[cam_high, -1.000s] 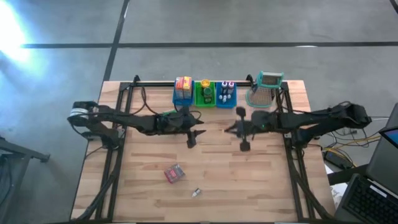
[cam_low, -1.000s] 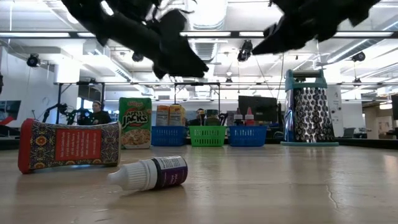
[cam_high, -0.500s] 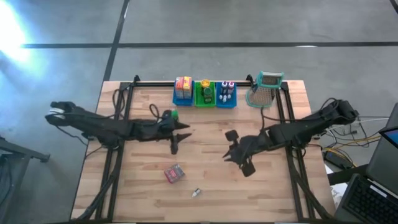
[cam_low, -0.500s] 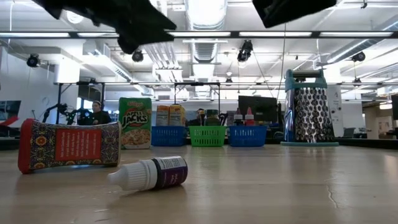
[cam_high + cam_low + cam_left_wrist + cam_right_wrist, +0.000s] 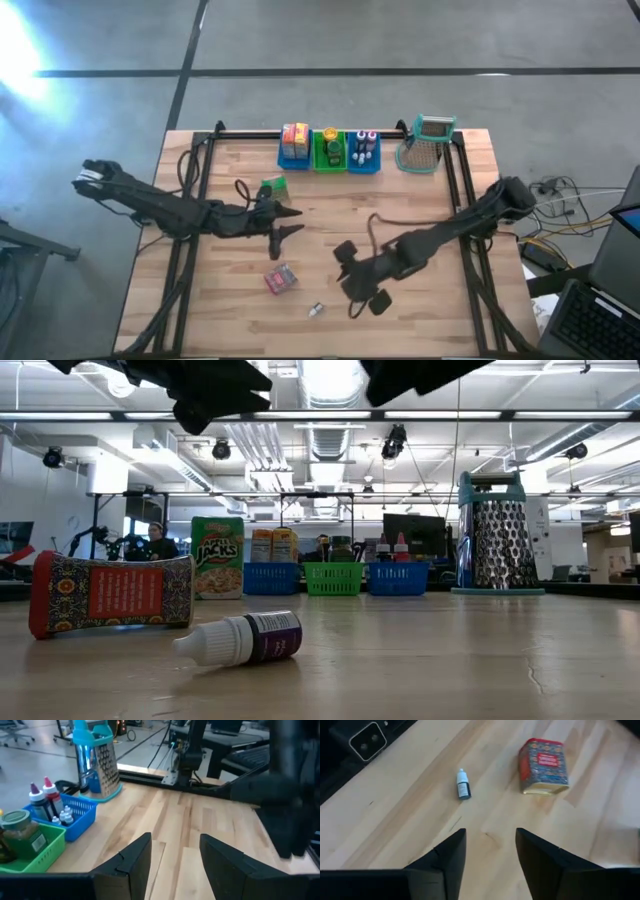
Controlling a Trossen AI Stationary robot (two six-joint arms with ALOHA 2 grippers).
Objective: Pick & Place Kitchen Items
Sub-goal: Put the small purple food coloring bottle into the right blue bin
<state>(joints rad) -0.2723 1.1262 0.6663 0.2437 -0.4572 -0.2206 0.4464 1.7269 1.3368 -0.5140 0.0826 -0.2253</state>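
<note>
The right gripper [image 5: 362,293] has been swung from near the bins down to the front of the table, now above and just beside the small purple bottle [image 5: 316,310]; in its wrist view the fingers [image 5: 447,857] are seen apart and empty, with the bottle and the red patterned packet [image 5: 543,765] ahead. The left gripper [image 5: 284,222] has been pulled back toward mid-table, jaws apart, nothing held. The packet and bottle lie untouched at the front; other items are already stowed in the blue and green bins [image 5: 330,158]. A pick of the bottle is judged likely next.
</note>
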